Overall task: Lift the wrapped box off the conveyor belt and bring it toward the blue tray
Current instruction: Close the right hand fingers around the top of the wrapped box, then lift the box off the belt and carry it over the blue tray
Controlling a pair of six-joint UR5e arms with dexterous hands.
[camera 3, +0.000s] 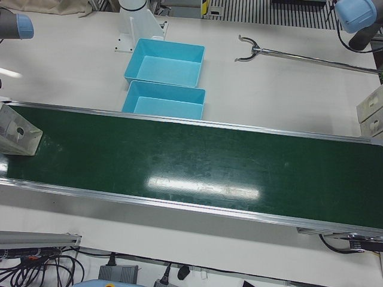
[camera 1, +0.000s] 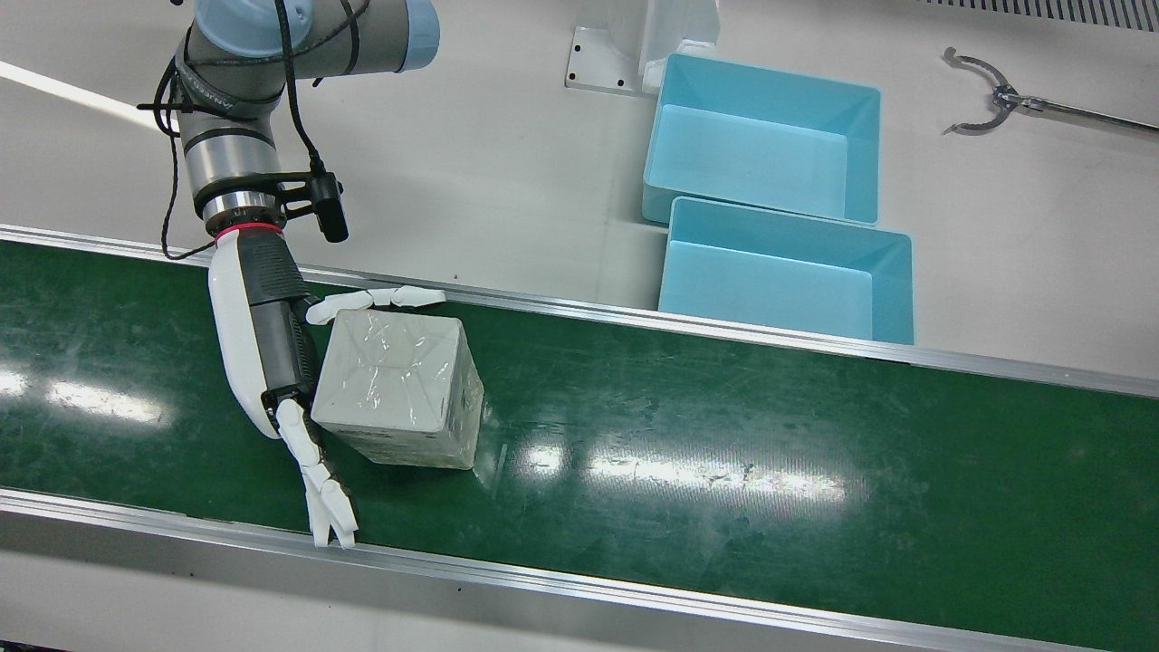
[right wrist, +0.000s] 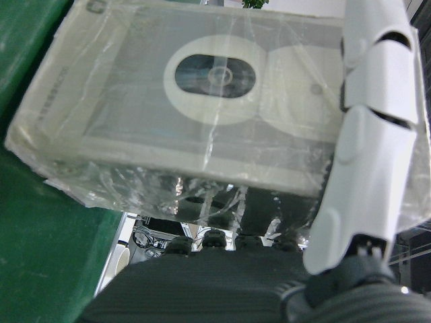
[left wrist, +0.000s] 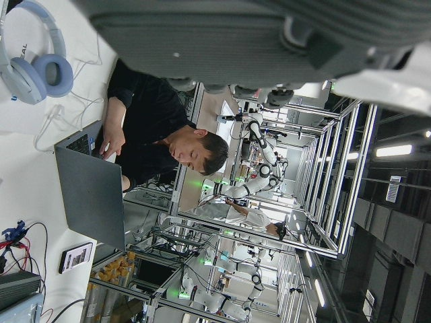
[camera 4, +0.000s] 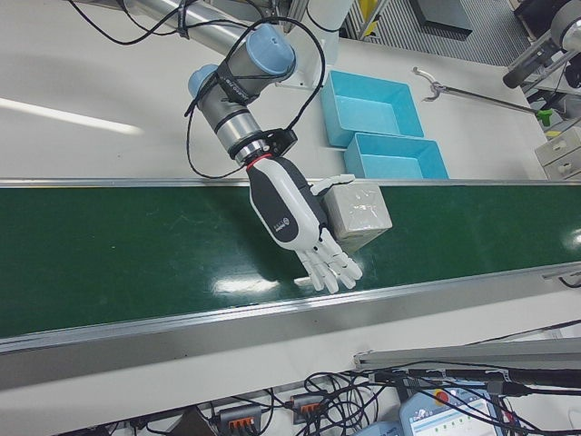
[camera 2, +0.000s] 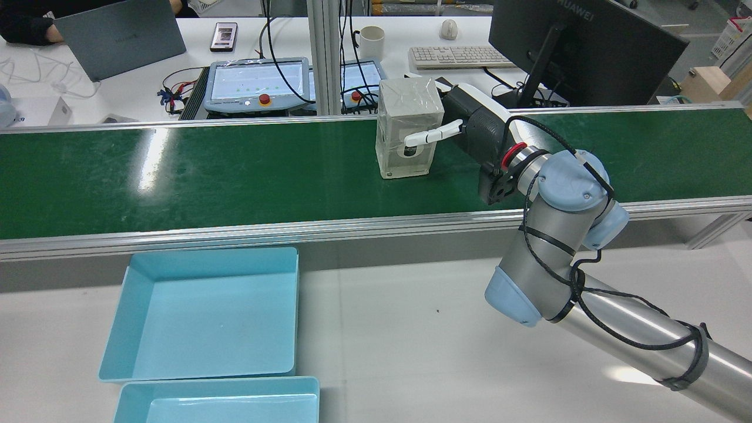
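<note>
Green belt [camera 1: 724, 435] fills most of my front view, running edge to edge between its aluminium rails, with the pale desk [camera 1: 507, 154] beyond it. My right arm [camera 2: 546, 235] reaches across from the desk side – its grey tube and blue joint caps dominate the rear view.

Next in size, two blue trays [camera 1: 770, 136] sit on the desk just beside the belt's far rail, touching each other, well apart from the box.

On the belt stands the wrapped box [camera 1: 398, 389], a grey carton in crinkled clear film, upright, bottom resting on the green surface. My right hand [camera 1: 272, 353] lies against its side: one of the fingers [camera 1: 389, 296] is laid along the face toward the trays, the rest [camera 1: 326, 498] stretch straight past the opposite corner toward the near rail (not curled round anything). So the hand is spread, flanking the box, not clamped on it.

Of my left hand, its own camera shows only a dark edge – I cannot tell how its fingers stand.

A metal reacher tool [camera 1: 996, 100] lies on the desk past the trays.
</note>
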